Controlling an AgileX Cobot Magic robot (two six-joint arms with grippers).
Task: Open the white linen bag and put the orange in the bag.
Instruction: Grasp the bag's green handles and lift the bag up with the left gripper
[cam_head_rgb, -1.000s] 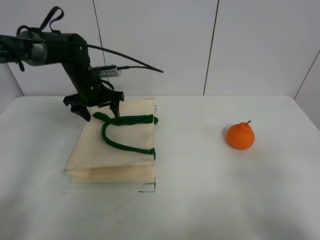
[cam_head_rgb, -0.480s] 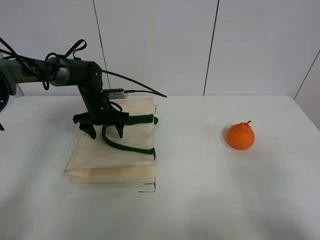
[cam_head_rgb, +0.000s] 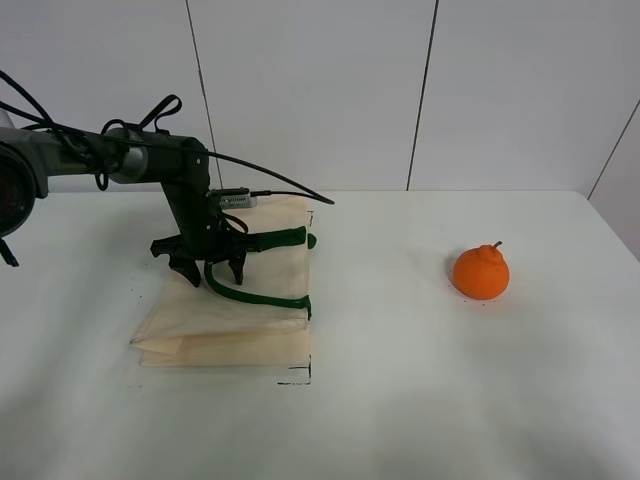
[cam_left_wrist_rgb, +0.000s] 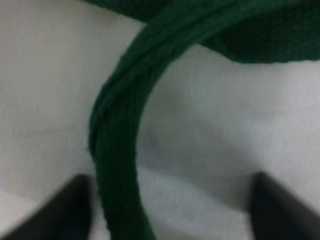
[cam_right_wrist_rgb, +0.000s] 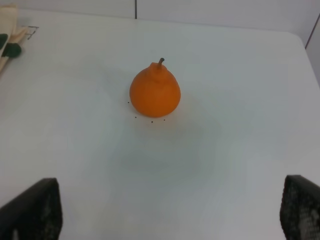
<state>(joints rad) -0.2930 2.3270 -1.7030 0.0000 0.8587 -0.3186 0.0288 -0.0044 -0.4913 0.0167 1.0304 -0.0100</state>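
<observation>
So the left gripper (cam_head_rgb: 211, 271) is hovering right over the white linen bag (cam_head_rgb: 230, 320), jaws spread apart around its green strap (cam_left_wrist_rgb: 117, 165). Meanwhile the right gripper (cam_right_wrist_rgb: 160, 220) is holding its jaws wide apart too, facing the orange (cam_right_wrist_rgb: 155, 92), which is sitting on the counter (cam_head_rgb: 420, 380) well apart from the bag.

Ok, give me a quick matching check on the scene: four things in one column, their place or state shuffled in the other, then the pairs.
1 white linen bag
2 orange
3 left gripper
4 green strap

A open, fingertips either side of the strap
B alone on the right side of the table, stem up
C lying flat and closed on the left side of the table
D looped on top of the bag

Pairs: 1-C, 2-B, 3-A, 4-D
</observation>
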